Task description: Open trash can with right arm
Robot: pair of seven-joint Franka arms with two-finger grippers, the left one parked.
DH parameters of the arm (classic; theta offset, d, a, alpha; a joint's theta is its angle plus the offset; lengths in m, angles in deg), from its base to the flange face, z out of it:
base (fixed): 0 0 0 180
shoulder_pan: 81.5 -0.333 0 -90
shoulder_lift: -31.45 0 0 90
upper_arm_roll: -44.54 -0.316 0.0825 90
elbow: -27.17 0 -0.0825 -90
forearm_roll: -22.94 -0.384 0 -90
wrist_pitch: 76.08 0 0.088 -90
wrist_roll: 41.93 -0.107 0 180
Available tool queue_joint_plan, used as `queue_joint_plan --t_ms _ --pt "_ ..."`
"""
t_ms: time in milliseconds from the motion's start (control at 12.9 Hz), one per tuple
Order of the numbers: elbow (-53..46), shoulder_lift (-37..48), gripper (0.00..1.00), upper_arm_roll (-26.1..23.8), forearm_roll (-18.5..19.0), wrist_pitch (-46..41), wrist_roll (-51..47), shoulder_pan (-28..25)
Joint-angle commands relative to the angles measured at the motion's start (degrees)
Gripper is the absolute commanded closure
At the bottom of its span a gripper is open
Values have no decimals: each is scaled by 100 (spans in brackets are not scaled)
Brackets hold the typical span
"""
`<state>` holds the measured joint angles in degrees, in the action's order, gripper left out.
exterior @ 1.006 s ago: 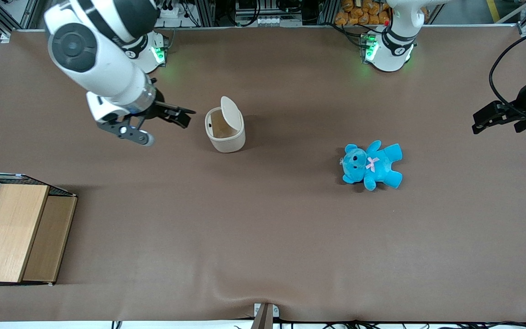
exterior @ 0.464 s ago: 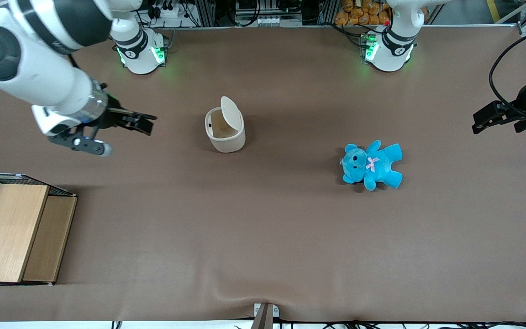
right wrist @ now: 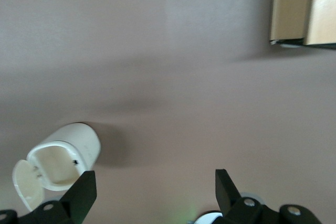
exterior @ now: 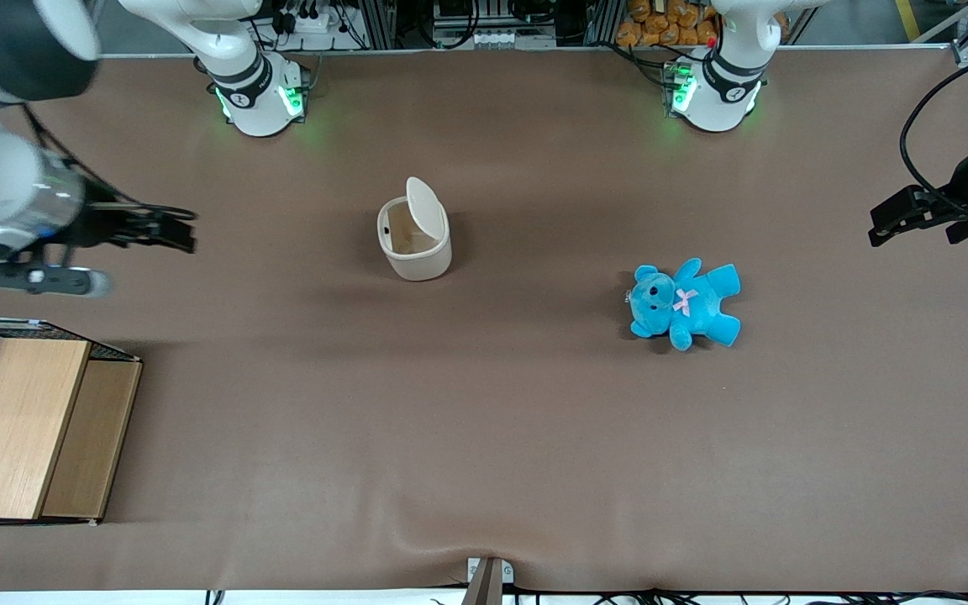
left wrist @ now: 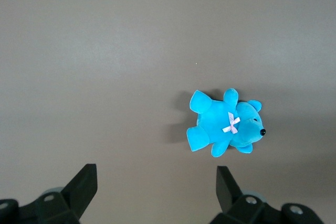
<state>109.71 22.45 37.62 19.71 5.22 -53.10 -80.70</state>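
The cream-white trash can [exterior: 414, 240] stands on the brown table with its flip lid [exterior: 425, 203] tipped up, showing the tan inside. It also shows in the right wrist view [right wrist: 64, 157], lid swung open. My right arm's gripper [exterior: 173, 230] hangs above the table at the working arm's end, well apart from the can. Its fingers are spread wide and hold nothing, as the right wrist view [right wrist: 155, 192] shows.
A blue teddy bear [exterior: 684, 304] lies toward the parked arm's end, also in the left wrist view [left wrist: 226, 124]. A wooden box with wire mesh [exterior: 26, 424] sits nearer the front camera at the working arm's end; its corner shows in the right wrist view [right wrist: 302, 9].
My right arm has drawn away from the trash can toward its own end of the table. The can stays put with its lid up.
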Motion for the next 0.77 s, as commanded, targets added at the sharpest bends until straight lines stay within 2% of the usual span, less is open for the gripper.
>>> queue_joint_plan --t_ms 0,387,696 --pt "-221 30 0 322 58 -298 440 -116" --pt "121 864 0 506 41 -457 388 -10" --pt "631 1226 0 507 76 -115 388 -19"
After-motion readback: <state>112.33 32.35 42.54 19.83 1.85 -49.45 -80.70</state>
